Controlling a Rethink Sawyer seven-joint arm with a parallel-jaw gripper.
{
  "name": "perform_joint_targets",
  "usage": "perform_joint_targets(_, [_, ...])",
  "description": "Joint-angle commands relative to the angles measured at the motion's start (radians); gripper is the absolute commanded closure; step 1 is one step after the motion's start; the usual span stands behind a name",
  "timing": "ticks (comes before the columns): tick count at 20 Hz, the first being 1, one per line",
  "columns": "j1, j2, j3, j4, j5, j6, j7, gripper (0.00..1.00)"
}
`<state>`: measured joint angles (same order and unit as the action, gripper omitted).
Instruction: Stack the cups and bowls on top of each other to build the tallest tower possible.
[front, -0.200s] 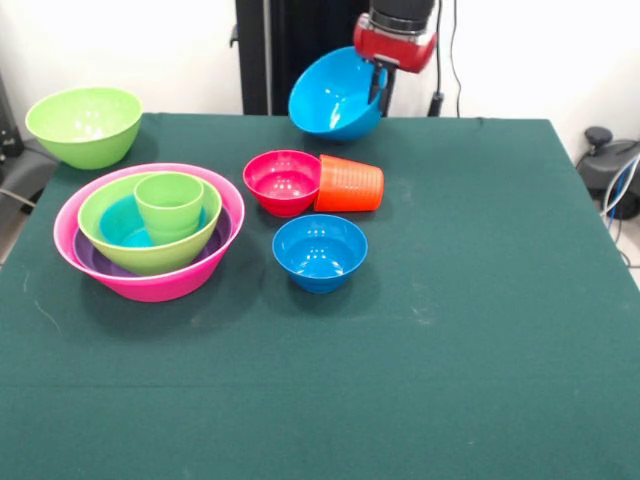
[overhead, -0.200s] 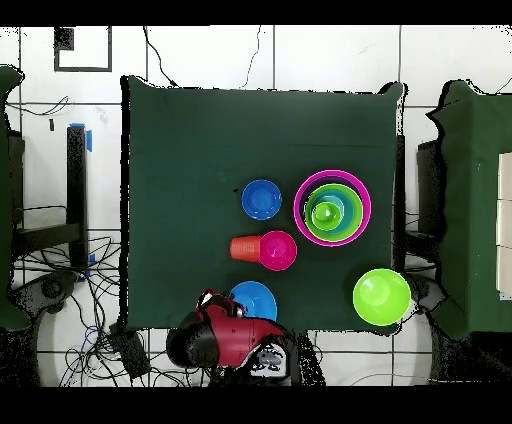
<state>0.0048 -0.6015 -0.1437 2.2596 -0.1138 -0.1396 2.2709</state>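
Observation:
My gripper (front, -0.200s: 380, 88) is shut on the rim of the large blue bowl (front, -0.200s: 335, 102), which hangs tilted above the table's far edge; the overhead view shows this bowl (overhead, -0.200s: 253, 300) by the arm. At the left, a huge pink bowl (front, -0.200s: 150, 285) holds a purple bowl (front, -0.200s: 95, 262), a lime-green bowl (front, -0.200s: 150, 258), a teal bowl (front, -0.200s: 120, 222) and the short lime-green cup (front, -0.200s: 170, 205). A small red bowl (front, -0.200s: 283, 180) touches the orange cup (front, -0.200s: 350, 184), which lies on its side. The small blue bowl (front, -0.200s: 320, 250) stands in front of them. Another lime-green bowl (front, -0.200s: 85, 125) stands alone at the far left corner.
The table wears a dark green cloth (front, -0.200s: 480, 300). Overhead, the nest (overhead, -0.200s: 365, 207), small blue bowl (overhead, -0.200s: 261, 199), red bowl (overhead, -0.200s: 277, 250), orange cup (overhead, -0.200s: 243, 247) and lone green bowl (overhead, -0.200s: 381, 296) cluster on one half. Cables and dark equipment (front, -0.200s: 610, 165) sit off the table's edge.

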Motion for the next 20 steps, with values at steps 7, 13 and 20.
perform_joint_targets(7, [0.052, 0.074, 0.102, 0.001, 0.101, -0.111, 0.253, 1.00])
perform_joint_targets(13, [0.057, 0.066, 0.087, -0.003, 0.107, -0.092, 0.237, 0.00])
perform_joint_targets(20, [0.090, 0.431, 0.098, -0.090, 0.100, -0.339, 0.279, 0.00])
